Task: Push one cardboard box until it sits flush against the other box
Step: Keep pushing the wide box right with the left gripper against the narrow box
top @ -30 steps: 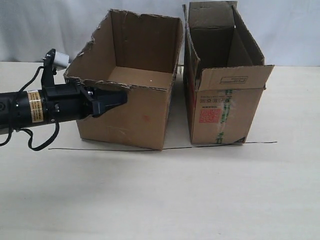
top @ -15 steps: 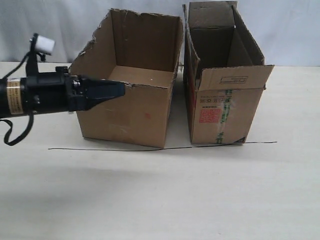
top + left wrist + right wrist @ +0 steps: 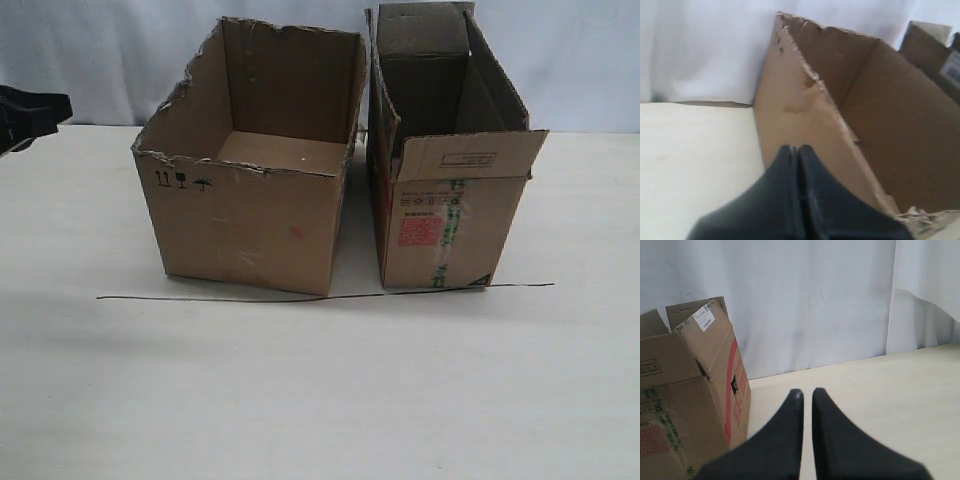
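The wide torn-rimmed cardboard box (image 3: 245, 215) stands on the table left of centre, its black handling symbols showing. The other box (image 3: 440, 215), taller with flaps, red print and green-striped tape, stands just to its right. A narrow gap shows between their bases, while their upper edges nearly meet. My left gripper (image 3: 62, 105) sits at the far left edge, well clear of the wide box. In the left wrist view the gripper (image 3: 796, 148) is shut and empty, pointing at the box's torn wall (image 3: 805, 115). My right gripper (image 3: 807, 391) is shut with a thin slit, empty, beside the other box (image 3: 685, 390).
A thin black line (image 3: 200, 298) runs across the pale table just in front of both boxes. A white curtain (image 3: 100, 50) hangs behind the table. Bare tabletop (image 3: 320, 400) spreads in front of the boxes and to the right of the tall box.
My left gripper has drawn back leftward from the wide box's front wall to the frame edge. The wide box has edged slightly right.
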`<state>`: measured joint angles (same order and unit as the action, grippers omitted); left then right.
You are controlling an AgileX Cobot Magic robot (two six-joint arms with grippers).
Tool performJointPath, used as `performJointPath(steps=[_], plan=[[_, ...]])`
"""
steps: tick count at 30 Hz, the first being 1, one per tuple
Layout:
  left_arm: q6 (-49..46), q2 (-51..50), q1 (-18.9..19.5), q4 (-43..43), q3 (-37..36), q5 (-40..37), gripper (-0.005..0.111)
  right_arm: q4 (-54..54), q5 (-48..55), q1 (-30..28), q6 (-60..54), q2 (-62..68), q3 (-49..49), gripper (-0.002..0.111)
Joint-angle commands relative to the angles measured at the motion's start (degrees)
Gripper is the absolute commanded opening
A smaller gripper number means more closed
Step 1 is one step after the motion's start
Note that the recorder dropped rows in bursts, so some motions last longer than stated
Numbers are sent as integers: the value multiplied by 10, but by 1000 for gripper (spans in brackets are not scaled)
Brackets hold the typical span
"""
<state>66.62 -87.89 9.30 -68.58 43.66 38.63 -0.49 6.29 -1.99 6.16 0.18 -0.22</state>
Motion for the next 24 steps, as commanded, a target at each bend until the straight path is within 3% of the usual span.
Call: performJointPath(steps=[1, 5, 10, 17, 24], plan=[[-14, -49, 0, 14, 37, -36, 0, 1, 1, 1, -4, -2, 2, 5], [54, -113, 0, -34, 92, -28, 0, 1, 1, 1, -4, -2, 2, 5], [149, -192, 0, -133, 161, 68, 0, 1, 1, 1, -4, -2, 2, 5], [148, -260, 0, -94, 199, 92, 0, 1, 1, 1, -4, -2, 2, 5], [149, -308, 0, -71, 232, 200, 0, 1, 1, 1, -4, -2, 2, 5]])
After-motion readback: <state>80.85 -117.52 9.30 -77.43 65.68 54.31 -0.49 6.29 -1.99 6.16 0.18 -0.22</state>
